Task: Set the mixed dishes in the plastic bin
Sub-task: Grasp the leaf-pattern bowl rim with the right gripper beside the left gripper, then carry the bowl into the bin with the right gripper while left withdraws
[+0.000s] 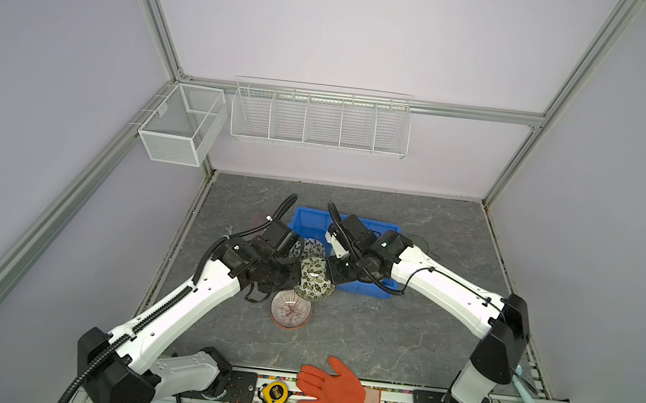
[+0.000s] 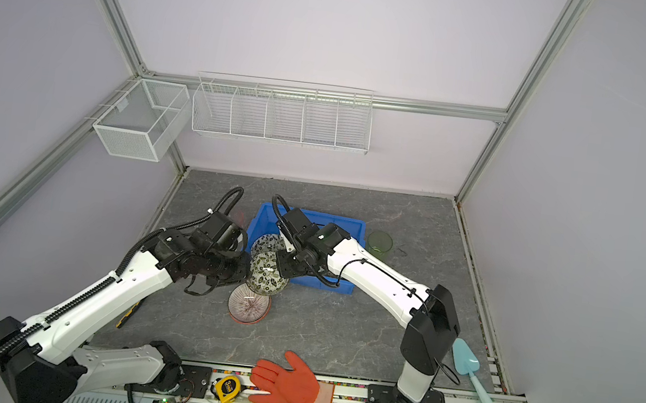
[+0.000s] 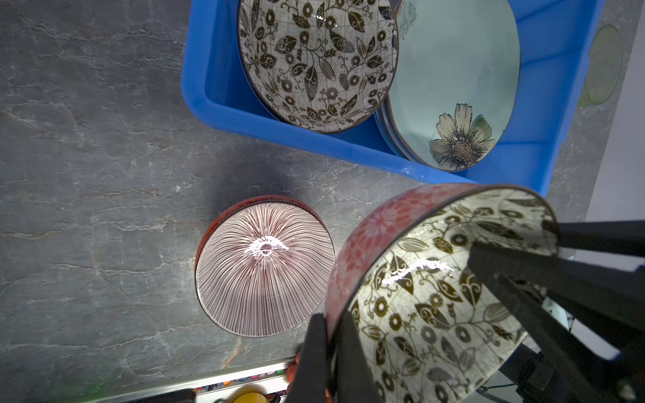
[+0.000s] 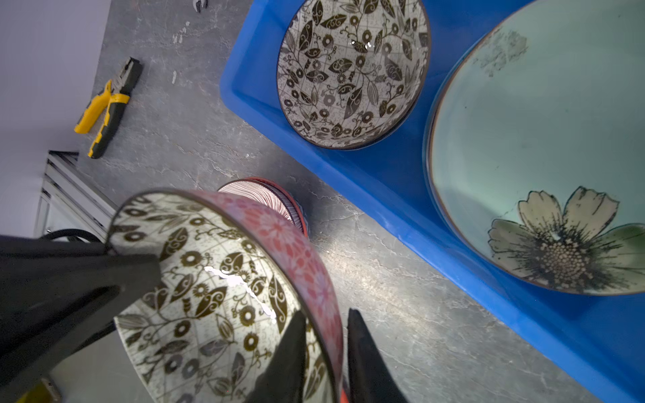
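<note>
Left wrist view: left end effector [image 3: 330, 335] pinches the pink-sided leaf bowl [image 3: 419, 314]; right end effector [image 3: 508, 239] straddles its rim, grip unclear.

Left arm [image 1: 189, 320] and right arm [image 1: 448, 289]: white shells, black joints and bases, ribbed black hoses [image 1: 202, 267] alongside. Left tool [image 3: 330, 335] and right tool [image 4: 324, 324]: black, tapered.

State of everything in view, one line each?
Left end effector: shut on rim of held leaf bowl.
Right end effector: jaws astride opposite rim, grip unclear.
Held leaf bowl: lifted, tilted.
Second leaf bowl: in blue bin.
Mint plate: in bin.
Striped bowl: upright on table.
Green cup: on table beside bin.
</note>
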{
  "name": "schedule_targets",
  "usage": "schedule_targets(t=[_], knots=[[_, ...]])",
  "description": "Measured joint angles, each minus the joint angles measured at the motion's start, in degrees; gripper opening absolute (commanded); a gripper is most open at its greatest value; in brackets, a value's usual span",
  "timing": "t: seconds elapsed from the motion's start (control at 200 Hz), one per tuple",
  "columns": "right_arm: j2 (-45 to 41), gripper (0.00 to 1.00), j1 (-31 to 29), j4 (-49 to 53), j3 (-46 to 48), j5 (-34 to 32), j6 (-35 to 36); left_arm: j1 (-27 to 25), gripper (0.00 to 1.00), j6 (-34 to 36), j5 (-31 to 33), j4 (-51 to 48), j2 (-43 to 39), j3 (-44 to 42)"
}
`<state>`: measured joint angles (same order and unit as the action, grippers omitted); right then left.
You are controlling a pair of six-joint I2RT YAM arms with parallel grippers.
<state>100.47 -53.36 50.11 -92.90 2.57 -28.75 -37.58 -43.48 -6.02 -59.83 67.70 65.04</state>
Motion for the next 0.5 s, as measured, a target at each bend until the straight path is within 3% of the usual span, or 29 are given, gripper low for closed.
schedule_targets(t=[0.055,0.2,0.4,0.5], knots=[[0.0,0.07,0.0,0.3,-0.1,-0.3,0.2,0.0,0.03,0.0,0.0,-0.1,0.0,0.0],[0.9,0.07,0.0,1.1,-0.2,-1.3,0.3,-0.1,0.22,-0.7,-0.3,1.0,-0.3,0.0],[1.2,0.07,0.0,1.2,-0.5,-1.3,0.3,-0.1,0.60,-1.0,-0.4,2.3,-0.7,0.0],[1.2,0.07,0.0,1.5,-1.3,-1.3,0.3,-0.1,0.73,-0.8,0.0,2.1,-1.3,0.0]])
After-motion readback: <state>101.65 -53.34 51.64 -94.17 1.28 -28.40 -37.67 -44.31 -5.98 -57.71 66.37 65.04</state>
